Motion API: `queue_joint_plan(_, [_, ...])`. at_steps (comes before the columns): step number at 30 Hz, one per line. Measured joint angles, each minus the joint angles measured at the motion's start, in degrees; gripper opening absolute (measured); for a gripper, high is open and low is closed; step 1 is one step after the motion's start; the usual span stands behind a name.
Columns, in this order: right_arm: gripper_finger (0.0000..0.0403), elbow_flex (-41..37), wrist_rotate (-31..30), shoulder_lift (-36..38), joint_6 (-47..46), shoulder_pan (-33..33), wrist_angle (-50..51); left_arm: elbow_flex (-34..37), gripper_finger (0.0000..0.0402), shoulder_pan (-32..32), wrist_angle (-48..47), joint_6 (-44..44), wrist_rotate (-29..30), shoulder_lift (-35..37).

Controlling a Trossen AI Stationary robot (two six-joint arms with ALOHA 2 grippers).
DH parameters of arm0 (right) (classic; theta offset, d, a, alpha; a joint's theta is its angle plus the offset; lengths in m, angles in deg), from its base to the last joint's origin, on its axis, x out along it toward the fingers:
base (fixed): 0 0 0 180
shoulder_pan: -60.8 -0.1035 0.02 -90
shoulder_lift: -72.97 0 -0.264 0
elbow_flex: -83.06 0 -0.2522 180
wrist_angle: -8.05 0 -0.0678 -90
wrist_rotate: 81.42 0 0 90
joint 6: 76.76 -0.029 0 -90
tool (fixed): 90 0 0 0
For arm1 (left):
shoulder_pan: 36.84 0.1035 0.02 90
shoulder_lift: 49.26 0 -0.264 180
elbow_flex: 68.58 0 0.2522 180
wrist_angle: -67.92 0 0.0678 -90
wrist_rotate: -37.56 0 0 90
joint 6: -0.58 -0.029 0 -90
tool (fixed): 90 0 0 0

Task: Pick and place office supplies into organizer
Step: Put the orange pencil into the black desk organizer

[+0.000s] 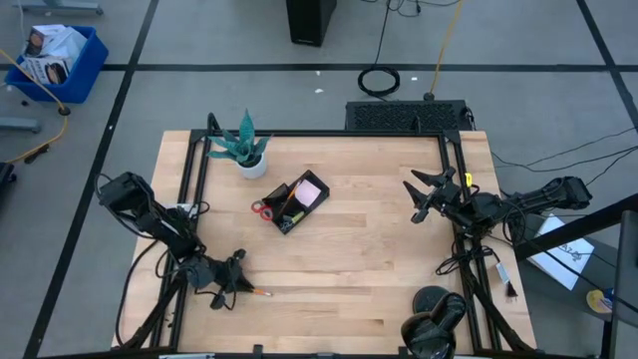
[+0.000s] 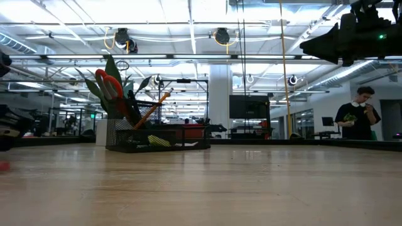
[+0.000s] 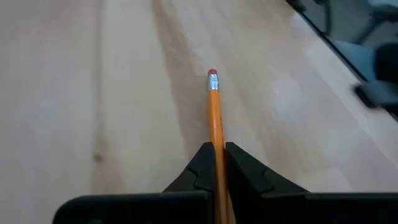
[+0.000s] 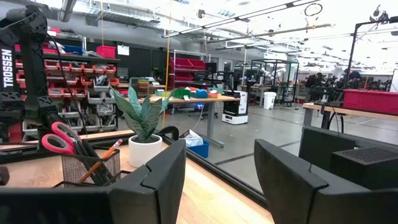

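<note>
My left gripper (image 1: 239,283) is near the table's near left corner, shut on an orange pencil (image 3: 216,118) with a red eraser. The black organizer (image 1: 292,203) stands left of the table's middle. It holds a pink sticky pad (image 1: 310,189), red-handled scissors (image 2: 110,85) and an orange pencil (image 2: 154,107), both standing upright in its mesh cup (image 4: 87,165). My right gripper (image 4: 217,180) hangs open above the table's right side (image 1: 424,194), with nothing between its fingers. My left gripper pinches the pencil's shaft (image 3: 217,144) between its two fingers (image 3: 202,163). The pencil runs along the fingers and sticks out past their tips, with the eraser end (image 3: 212,77) pointing away. The fingers slant down toward the table. Whether the pencil touches the wood I cannot tell.
A potted green plant (image 1: 247,150) stands just behind the organizer at the far left. A black frame rail (image 1: 319,134) runs along the table's far edge. Bare wood lies between my left gripper and the organizer. A person (image 2: 359,113) stands in the room beyond the table.
</note>
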Motion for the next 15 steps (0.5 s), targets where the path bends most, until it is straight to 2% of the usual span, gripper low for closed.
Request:
queue_joint_plan(5, [0.0183, 0.0, 0.0, 0.0, 0.0, 0.0, 0.0, 0.0, 0.0007, 0.0, 0.4, 0.9, 2.7, 0.0])
queue_joint_plan(11, [0.0183, 0.0, 0.0, 0.0, 0.0, 0.0, 0.0, 0.0, 0.0035, 0.1, 3.4, 2.8, 4.1, -0.1])
queue_joint_plan(15, [0.0183, 0.0, 0.0, 0.0, 0.0, 0.0, 0.0, 0.0, 0.003, 0.1, 6.7, 3.5, 4.9, 0.0])
